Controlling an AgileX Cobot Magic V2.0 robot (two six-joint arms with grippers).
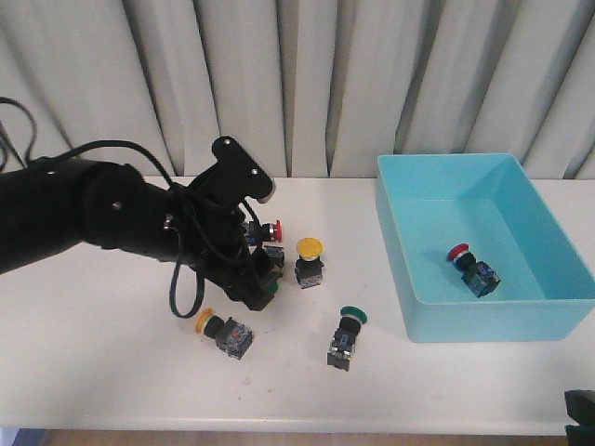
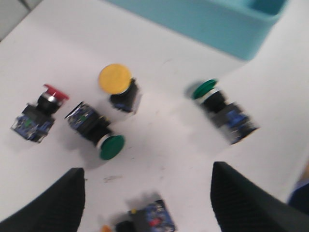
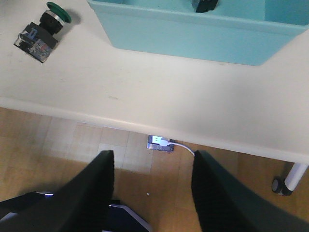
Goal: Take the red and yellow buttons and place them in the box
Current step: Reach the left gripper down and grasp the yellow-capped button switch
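Yellow round-capped push-button switch (image 2: 117, 84) sits at twelve o'clock from our spread, empty left gripper (image 2: 147, 193), the turquoise plastic box (image 1: 483, 246) at one, and we risk pinching the neighbouring green-capped switch (image 2: 96, 131) crowding it instead.

Two green-capped switches lie on the white table (image 1: 112, 372): one green switch (image 1: 346, 336) on its side near the front edge, the other green switch (image 2: 94, 130) on its side. A grey pleated curtain (image 1: 372, 74) hangs behind the table.
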